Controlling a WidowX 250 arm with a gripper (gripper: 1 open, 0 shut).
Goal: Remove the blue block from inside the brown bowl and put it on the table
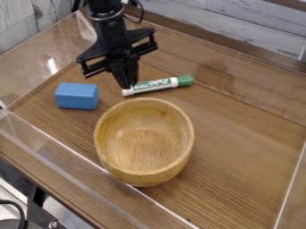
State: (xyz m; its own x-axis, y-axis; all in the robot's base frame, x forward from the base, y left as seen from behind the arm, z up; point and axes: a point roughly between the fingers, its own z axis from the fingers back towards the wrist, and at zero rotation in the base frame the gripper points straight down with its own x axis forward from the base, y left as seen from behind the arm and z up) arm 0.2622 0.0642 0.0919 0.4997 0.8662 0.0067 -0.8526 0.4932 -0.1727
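The blue block (77, 95) lies flat on the table (239, 98), to the left of the brown bowl (143, 174) and apart from it. The bowl stands upright near the front, and nothing shows inside it. My black gripper (128, 80) points straight down just above the tabletop, to the right of and behind the block, close to the left end of a marker. Its fingertips form one dark narrow mass. No gap can be made out between them, and they hold nothing that I can see.
A green-and-white marker (158, 85) lies on the table behind the bowl, right beside the gripper's tips. Low clear acrylic walls (72, 170) edge the tabletop at the front and sides. The arm rises out of frame at the top.
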